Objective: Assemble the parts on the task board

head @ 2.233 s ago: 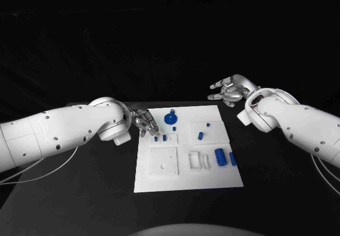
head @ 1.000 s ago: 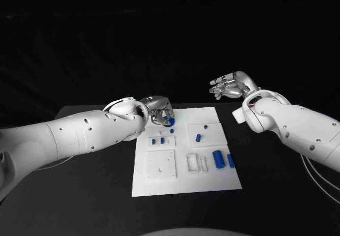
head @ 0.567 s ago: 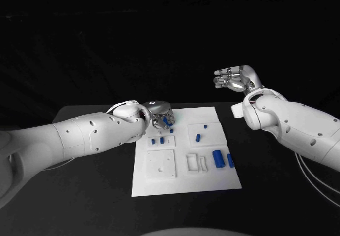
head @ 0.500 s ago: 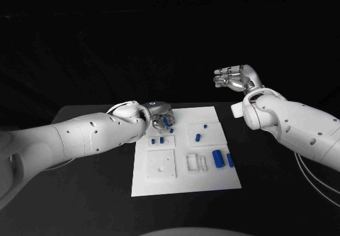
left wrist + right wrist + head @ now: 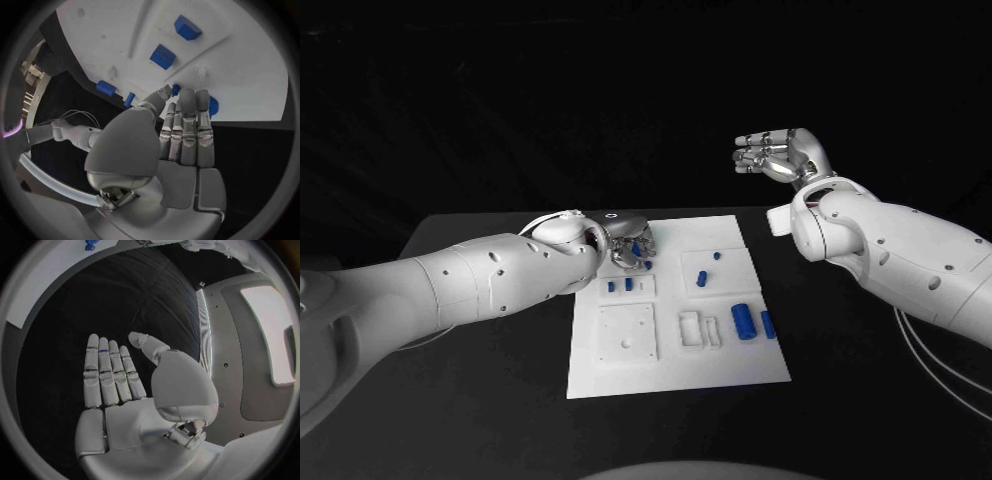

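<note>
at the task board's (image 5: 678, 360) far edge the left robot hand (image 5: 626, 242) closes its fingers on a blue part (image 5: 212, 106) — seemingly the pick-up step, lifting next — while the right robot hand (image 5: 773, 158) hangs open, empty.

Head camera overhead; wrist cameras behind hands.

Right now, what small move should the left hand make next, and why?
Probably close the fingers on the blue part and lift. The left hand sits at the board's far corner, fingertips right at that part; whether it is already gripped is unclear. The right hand is raised, open.
</note>
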`<state>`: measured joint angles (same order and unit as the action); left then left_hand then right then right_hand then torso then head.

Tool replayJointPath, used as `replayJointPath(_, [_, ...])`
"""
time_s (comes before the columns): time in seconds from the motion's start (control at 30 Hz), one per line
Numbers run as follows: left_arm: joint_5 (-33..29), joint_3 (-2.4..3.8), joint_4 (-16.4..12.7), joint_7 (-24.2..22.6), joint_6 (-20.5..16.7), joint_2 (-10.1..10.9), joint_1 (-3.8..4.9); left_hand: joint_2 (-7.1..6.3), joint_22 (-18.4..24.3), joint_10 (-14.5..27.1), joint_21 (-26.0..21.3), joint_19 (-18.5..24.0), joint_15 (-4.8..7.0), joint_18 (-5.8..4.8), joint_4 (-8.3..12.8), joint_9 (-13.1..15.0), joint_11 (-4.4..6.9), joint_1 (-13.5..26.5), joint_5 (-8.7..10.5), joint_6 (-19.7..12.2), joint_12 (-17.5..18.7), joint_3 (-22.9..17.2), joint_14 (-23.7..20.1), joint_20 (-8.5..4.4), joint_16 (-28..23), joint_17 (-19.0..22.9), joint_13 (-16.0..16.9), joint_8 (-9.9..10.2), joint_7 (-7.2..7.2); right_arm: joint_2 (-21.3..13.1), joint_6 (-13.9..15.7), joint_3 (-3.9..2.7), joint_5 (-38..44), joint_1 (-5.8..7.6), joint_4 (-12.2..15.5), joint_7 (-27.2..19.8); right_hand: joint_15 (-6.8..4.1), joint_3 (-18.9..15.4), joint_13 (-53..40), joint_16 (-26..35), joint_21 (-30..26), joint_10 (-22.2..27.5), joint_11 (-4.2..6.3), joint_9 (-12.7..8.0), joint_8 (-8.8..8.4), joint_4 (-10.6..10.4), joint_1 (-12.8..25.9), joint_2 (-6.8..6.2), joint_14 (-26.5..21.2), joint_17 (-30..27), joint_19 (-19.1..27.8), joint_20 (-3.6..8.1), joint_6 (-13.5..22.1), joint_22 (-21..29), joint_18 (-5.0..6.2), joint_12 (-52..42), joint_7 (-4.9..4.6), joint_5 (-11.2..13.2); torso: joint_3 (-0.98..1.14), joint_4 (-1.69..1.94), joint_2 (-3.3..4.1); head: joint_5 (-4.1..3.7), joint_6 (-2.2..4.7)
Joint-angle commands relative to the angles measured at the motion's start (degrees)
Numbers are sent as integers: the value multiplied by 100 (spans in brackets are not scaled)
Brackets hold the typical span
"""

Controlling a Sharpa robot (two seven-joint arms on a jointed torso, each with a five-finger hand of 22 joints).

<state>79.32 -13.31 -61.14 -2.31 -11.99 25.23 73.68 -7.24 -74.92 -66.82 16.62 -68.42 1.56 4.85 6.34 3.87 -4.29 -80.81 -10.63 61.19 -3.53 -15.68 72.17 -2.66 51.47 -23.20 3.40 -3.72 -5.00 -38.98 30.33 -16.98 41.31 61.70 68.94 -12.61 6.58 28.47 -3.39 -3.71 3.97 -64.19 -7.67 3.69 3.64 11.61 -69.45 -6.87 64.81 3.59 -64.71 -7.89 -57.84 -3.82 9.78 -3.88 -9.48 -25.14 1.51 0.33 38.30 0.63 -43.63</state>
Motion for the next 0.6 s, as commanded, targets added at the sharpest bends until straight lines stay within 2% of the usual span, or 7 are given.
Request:
replayJointPath(0.03, [61,2,59,-94,-14,-50,-30,-1,-133,57,48,-30,3,-19,-33,-5,0,-4,10,-18,19,-1,18,3,54,1,-4,13,-18,7,14,-3,-58,3,22,-103,46,-19,10,17,12,39,-13,-6,-6,-21,8,-34,-3,-4,-11,21,29,2,-20,37,1,-23,-3,-6,4,-2,-5])
replayJointPath(0.23, [73,3,172,-167,17,-102,-83,12,-134,77,125,6,-14,-7,-41,-6,-16,-2,-6,40,19,-46,-7,15,136,8,-4,12,-60,15,18,-3,-49,3,40,-84,49,-24,9,17,13,37,-13,-6,-8,-23,5,-28,-1,-4,-15,31,31,2,-28,37,1,-26,-2,0,-2,-10,-15])
replayJointPath(0.6, [78,4,302,-236,26,-180,-155,52,-137,-42,362,31,6,2,-52,-6,20,38,-3,123,22,-147,8,1,408,-19,-5,12,-60,30,83,-3,-33,3,54,-97,47,5,10,17,14,25,-9,-6,-6,-14,4,-28,10,-4,-21,39,24,2,-34,36,2,-44,-5,4,-5,-18,-23])
